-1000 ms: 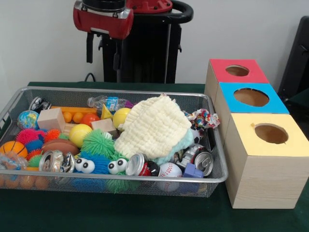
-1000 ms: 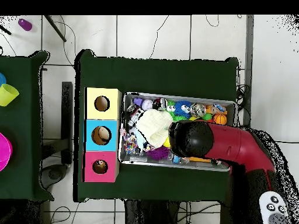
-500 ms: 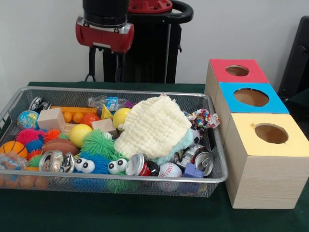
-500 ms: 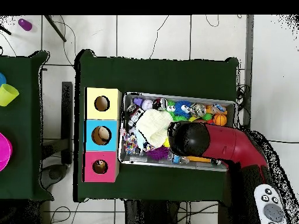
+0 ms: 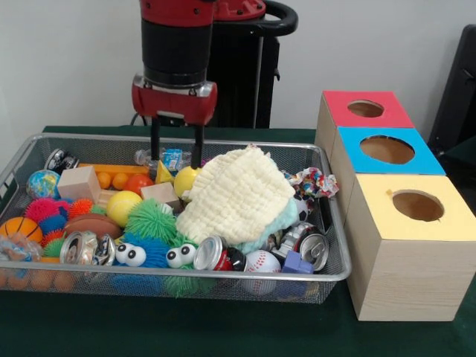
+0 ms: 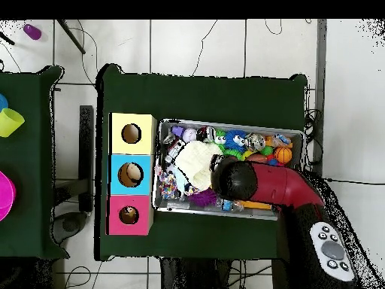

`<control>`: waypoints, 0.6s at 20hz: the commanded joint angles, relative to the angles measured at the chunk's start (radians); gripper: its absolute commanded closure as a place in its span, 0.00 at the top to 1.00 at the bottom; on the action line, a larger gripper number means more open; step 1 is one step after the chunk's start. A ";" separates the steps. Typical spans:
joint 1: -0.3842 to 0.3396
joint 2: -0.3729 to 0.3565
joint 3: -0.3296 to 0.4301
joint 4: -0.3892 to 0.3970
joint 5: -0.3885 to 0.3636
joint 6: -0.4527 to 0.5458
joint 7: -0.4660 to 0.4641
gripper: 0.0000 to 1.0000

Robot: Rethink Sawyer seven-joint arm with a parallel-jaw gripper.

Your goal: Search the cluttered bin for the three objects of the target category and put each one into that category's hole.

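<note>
Red arm lowered since a second ago, claw (image 5: 176, 152) spread wide over the bottle (image 5: 165, 158) in front view, hidden beneath the arm overhead, basket (image 6: 293, 135) unmoved.

Pale yellow cloth (image 5: 238, 195); red (image 5: 364, 108), blue (image 5: 387, 150), yellow (image 5: 416, 206) box tops.

The silver wire-mesh metal bin (image 5: 338, 268) gleams. A cream waffle-textured cloth (image 5: 238, 197) looks soft and matt. Crushed metal cans (image 5: 219, 256) shine glossy. The pale wood-grain box with a yellow top (image 5: 409, 275) is matt, and the dark green table covering (image 5: 223, 327) looks like felt.
</note>
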 commanded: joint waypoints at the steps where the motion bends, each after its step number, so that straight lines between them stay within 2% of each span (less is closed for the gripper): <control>1: 0.022 0.139 0.015 0.056 -0.069 -0.149 0.098 1.00; 6: 0.030 0.203 0.009 0.031 -0.061 -0.218 0.095 1.00; 12: 0.016 0.336 0.029 -0.069 -0.061 -0.296 0.059 1.00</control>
